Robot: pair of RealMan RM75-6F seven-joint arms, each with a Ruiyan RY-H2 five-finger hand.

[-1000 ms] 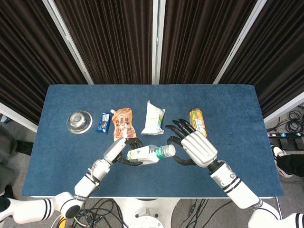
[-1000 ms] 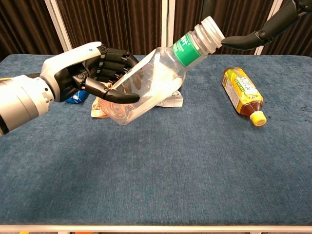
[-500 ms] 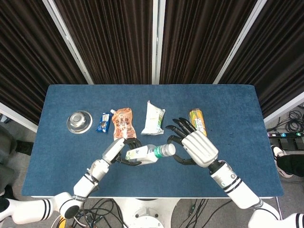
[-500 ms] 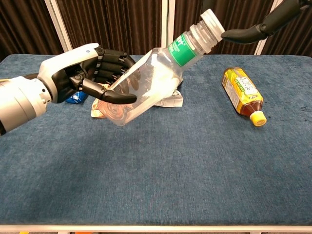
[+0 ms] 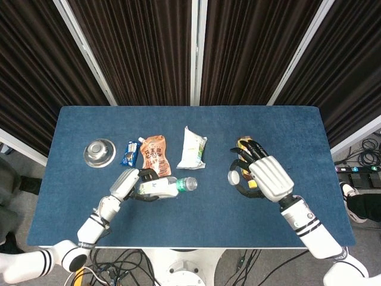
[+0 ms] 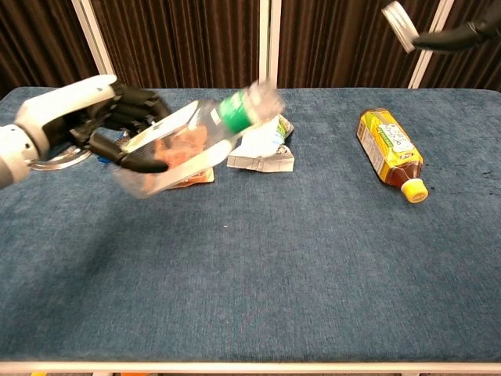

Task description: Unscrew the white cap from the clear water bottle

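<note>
Dark curtains hang behind a blue table [image 5: 286,131]. Far to the left of the left hand sits a small metal bowl [image 5: 99,152], then a blue snack packet [image 5: 130,153] and an orange pouch [image 5: 155,152], all lying just beyond that hand.

The left hand [image 5: 125,184] has its fingers wrapped around the fat part of the clear water bottle [image 5: 162,187]. The bottle is up off the table, tipped on its side, and its open neck (next to the green label) points toward the right hand. It looks blurry in the chest view.

A white packet [image 5: 192,148] lies on the table past the bottle's neck, between the two hands.

The right hand [image 5: 264,177] is well apart from the bottle. It pinches the white cap [image 5: 234,177] at its fingertips, and its other fingers are spread out. The cap is off the bottle and up in the air. A yellow drink bottle [image 6: 389,152] lies on its side just under and beyond this hand.
</note>
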